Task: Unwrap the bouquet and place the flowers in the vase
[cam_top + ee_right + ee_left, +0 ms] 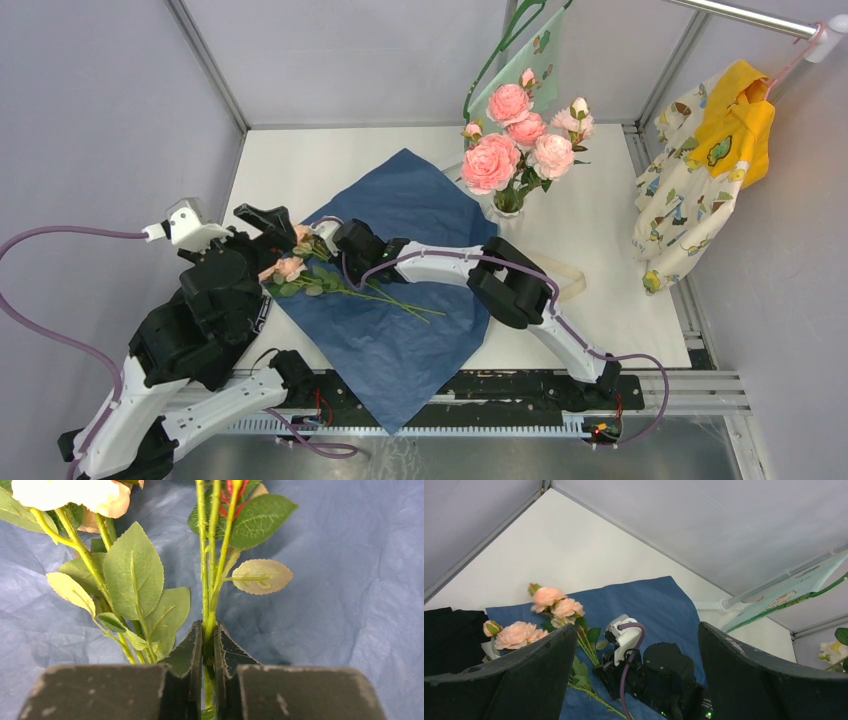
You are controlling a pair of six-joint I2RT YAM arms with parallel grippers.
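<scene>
The crumpled navy-blue wrapping paper (400, 330) is lying spread flat on the white worktop (300, 160). Its nearest corner is hanging over the near edge between the two arm bases. A small bunch of peach roses (290, 268) is lying across the left part of this paper. The blooms are pointing left and the long thin green stems (390, 298) are pointing right, toward the paper's middle.

The right pincer (208, 630) is reaching over the paper from the right and is gripping one stem of the bunch. In the right wrist view its two fingers (187, 652) are standing almost together, with the stem clamped between them just below a cluster of leaves. The left pincer (262, 218) is hovering beside the blooms at the paper's left edge. Its jaws are standing wide apart and are holding nothing.

A cream ribbon (572, 278) is lying on the worktop just right of the paper, beside the right arm's elbow.

Just beyond the paper's far right edge, the small white ribbed ceramic vase (507, 203) is standing upright and is carrying a bunch of pink roses (510, 140).

Behind the vase, a green patterned cloth (535, 55) is hanging on a hanger. At the right wall, a yellow and cream printed garment (705, 160) is hanging from a rail.
</scene>
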